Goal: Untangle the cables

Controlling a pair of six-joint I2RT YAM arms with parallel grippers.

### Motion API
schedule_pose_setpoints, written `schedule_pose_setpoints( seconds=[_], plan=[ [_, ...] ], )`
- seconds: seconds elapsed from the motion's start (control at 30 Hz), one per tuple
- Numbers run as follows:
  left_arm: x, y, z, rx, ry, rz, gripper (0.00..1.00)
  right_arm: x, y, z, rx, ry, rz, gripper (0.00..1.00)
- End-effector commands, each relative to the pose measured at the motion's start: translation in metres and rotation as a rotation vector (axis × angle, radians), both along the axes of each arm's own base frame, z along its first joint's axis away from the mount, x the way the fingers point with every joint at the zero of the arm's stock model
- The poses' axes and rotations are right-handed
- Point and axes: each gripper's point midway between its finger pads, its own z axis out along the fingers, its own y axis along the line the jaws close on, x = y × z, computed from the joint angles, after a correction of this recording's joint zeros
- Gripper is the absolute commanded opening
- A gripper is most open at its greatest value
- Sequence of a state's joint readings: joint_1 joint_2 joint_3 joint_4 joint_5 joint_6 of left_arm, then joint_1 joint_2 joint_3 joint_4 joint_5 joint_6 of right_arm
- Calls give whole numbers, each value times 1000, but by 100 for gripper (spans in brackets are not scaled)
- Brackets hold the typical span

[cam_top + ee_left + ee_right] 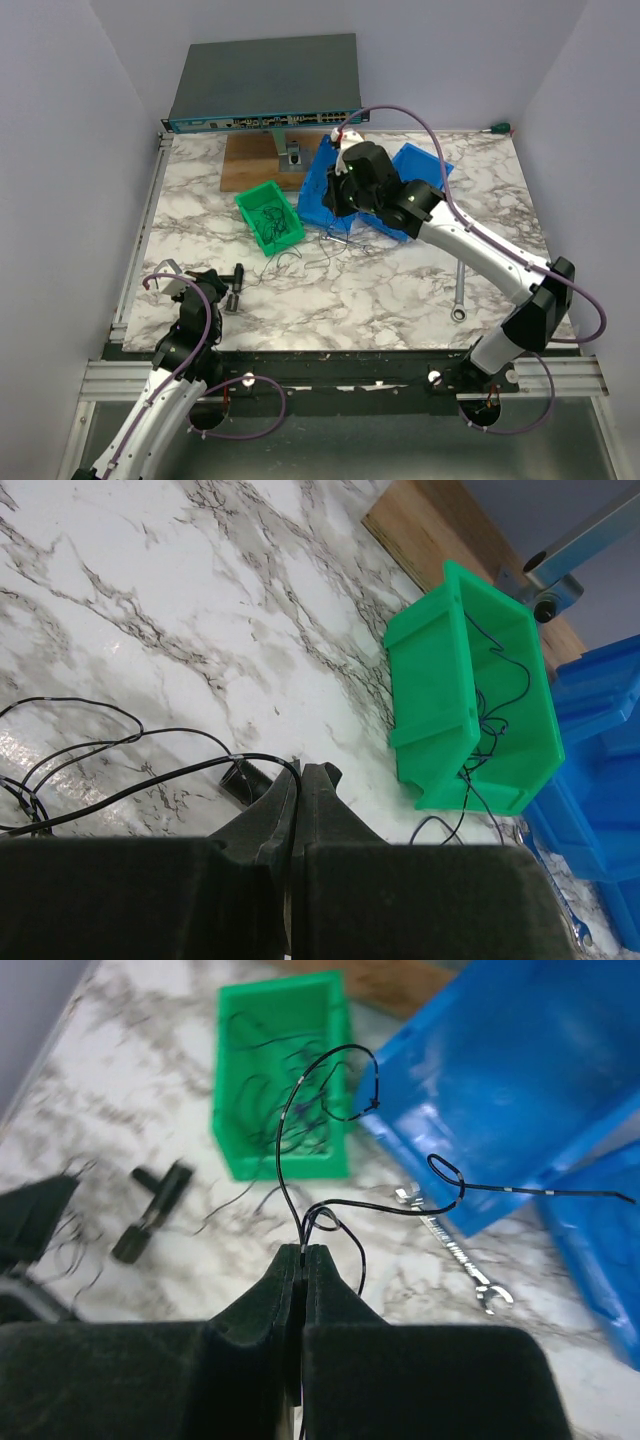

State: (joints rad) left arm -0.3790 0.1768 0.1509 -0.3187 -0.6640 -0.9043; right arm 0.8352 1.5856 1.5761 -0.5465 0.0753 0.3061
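Our right gripper (303,1251) has its jaws pressed together on 1 black strand of the cables (271,217). The strand rises from the tips, loops in front of the green bin (250,1165) and trails right across a blue bin (520,1070). Our left gripper (300,773) also has its jaws closed tight. A thin black wire runs up to its tips, but we cannot tell whether it is caught there. A small black part (243,781) lies just beyond them.

The right arm stretches from its near-right base diagonally to the far middle, with the wrist bent down over the 2 blue bins. The left arm sits folded low at the near-left corner, its fingers aimed far-right just above the marble table (400,290).

Most cables sit tangled in the green bin. Others lie loose on the marble just near of the bins and beside the left gripper. 1 silver wrench (455,1260) lies by the blue bin's near edge and a second wrench (459,290) lies to the right. Bare marble spreads between the arms. A wooden board (250,165) and a dark network switch (265,80) line the far edge. We can read no writing on the switch.
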Motion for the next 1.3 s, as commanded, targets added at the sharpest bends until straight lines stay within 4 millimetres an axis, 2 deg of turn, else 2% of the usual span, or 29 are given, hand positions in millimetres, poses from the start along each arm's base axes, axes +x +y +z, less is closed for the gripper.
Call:
schedule_pose_setpoints(
  seconds=[0.0,0.17,0.33,0.43,0.5,0.6,0.7,0.87,0.97,1.1,1.27],
  plan=[
    [0,-2,-2,6,0,-15,0,59,-49,-17,-182,-80,-348,1],
    [0,-2,-1,4,-1,-14,0,108,-59,-40,-182,-79,-482,1],
    [0,-2,-2,4,-1,-16,0,158,-56,-60,-54,-46,-523,1],
    [0,-2,-2,4,0,-17,0,187,-53,-61,4,-54,-554,1],
    [0,-2,-2,4,1,-16,0,200,-44,-59,50,-58,-531,1],
    [0,-2,-2,5,0,-14,0,209,-28,-58,70,-74,-466,1],
    [0,-2,-2,3,0,-14,0,214,-25,-70,48,-72,-454,1],
    [0,-2,-2,3,-1,-15,0,218,-41,-106,-19,-83,-522,1],
    [0,-2,-3,4,1,-18,0,218,-49,-122,5,-143,-552,1],
    [0,-3,-2,4,0,-18,0,217,-49,-147,37,-183,-539,1],
    [0,-2,-2,4,0,-14,0,214,-50,-184,-18,-149,-552,1]
  ],
)
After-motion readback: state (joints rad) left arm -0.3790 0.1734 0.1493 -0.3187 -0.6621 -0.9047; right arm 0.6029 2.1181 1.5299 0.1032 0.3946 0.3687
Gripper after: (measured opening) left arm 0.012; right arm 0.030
